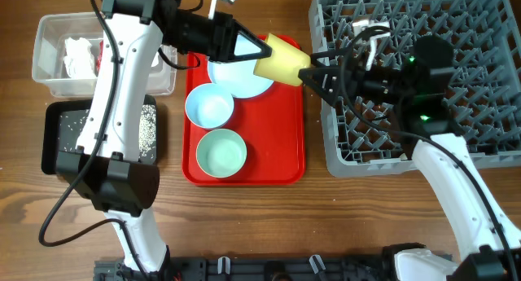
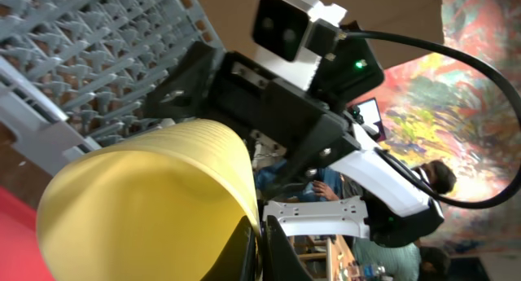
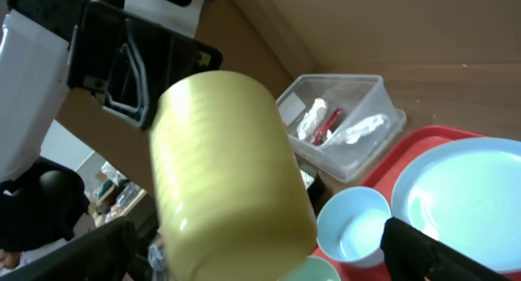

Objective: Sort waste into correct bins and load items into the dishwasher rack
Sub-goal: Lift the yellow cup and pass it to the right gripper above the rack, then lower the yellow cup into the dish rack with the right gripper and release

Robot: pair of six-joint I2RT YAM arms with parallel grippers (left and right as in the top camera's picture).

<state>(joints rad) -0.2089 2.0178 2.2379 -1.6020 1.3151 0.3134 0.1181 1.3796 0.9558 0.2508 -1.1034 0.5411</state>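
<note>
- Yellow cup (image 1: 281, 59) hangs in the air on its side, over the edge of the red tray (image 1: 289, 163) and just short of the dishwasher rack (image 1: 456, 142).
- Left gripper (image 1: 262, 50) has its jaws closed on the cup's rim end, so the closed bottom points toward the other arm. This looks like a handover.
- Right gripper (image 1: 312, 69) faces the cup from the rack side with its jaws spread wide, one on each side of the cup. I cannot tell whether they touch it.
- Blue plate (image 1: 236, 77) and two small bowls (image 1: 209, 106) (image 1: 221, 151) lie on the red tray, not yet loaded.
- Clear tub (image 1: 49, 77) holds tissues (image 1: 79, 57) and a red wrapper (image 1: 99, 57). The black tray (image 1: 61, 118) beside it holds white grains (image 1: 146, 130).
- Wooden table (image 1: 244, 224) carries everything. Beyond it the left wrist view shows a painted wall (image 2: 464, 94) and a seated person (image 2: 440, 179).
</note>
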